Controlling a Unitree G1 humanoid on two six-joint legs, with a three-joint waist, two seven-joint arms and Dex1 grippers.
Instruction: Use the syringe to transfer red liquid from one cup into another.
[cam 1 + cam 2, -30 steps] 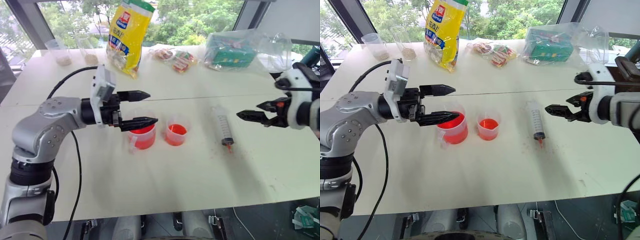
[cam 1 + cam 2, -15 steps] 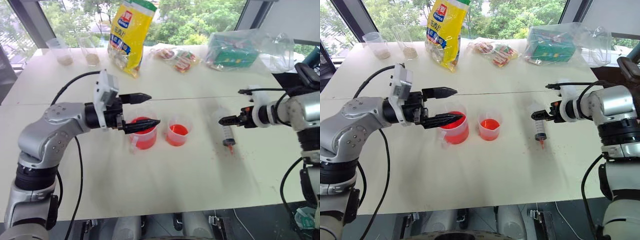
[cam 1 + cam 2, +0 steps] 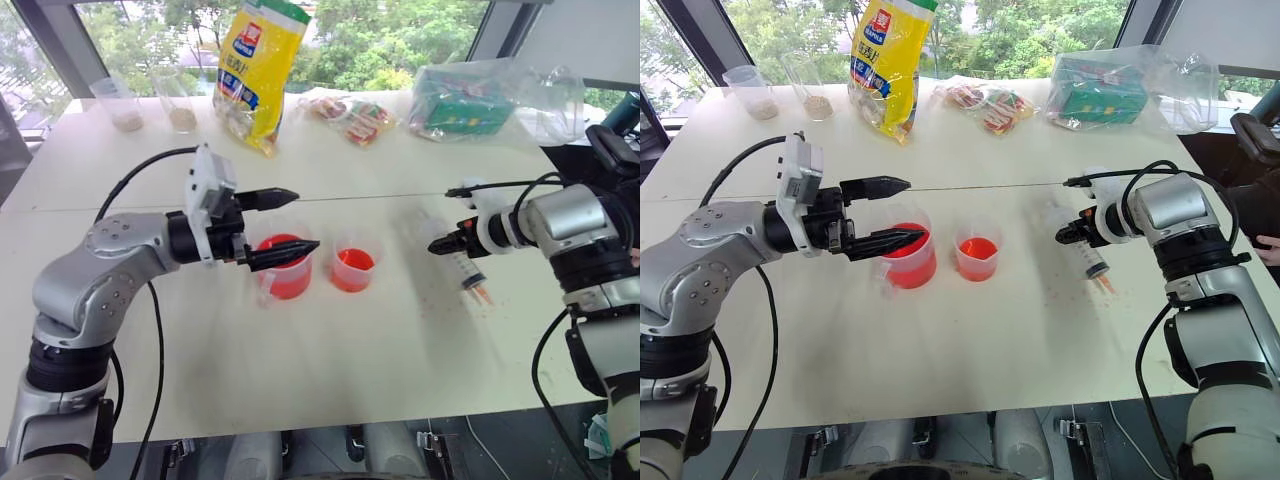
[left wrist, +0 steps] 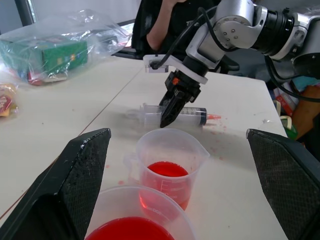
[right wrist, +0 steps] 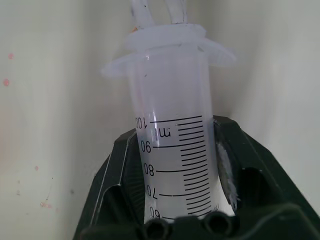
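Note:
The syringe (image 3: 470, 272) lies on the white table at the right, its red-orange tip toward the front edge. My right gripper (image 3: 440, 245) is shut on it; in the right wrist view its black fingers (image 5: 120, 190) clamp the graduated barrel (image 5: 175, 135) just below the flange. The larger handled cup (image 3: 285, 272) holds red liquid (image 3: 287, 280). The smaller cup (image 3: 353, 268), also red inside, stands just right of it. My left gripper (image 3: 307, 220) hovers open and level over the larger cup, holding nothing.
Along the back stand a yellow bag (image 3: 258, 70), two clear cups with beige powder (image 3: 127, 100), snack packets (image 3: 355, 115) and a green box in a plastic bag (image 3: 470, 100). A person (image 4: 160, 25) sits beyond the table's right end.
My right gripper came down and to the left onto the syringe and shut on its barrel. The syringe's tip swung a little to the right. The left gripper stayed put.

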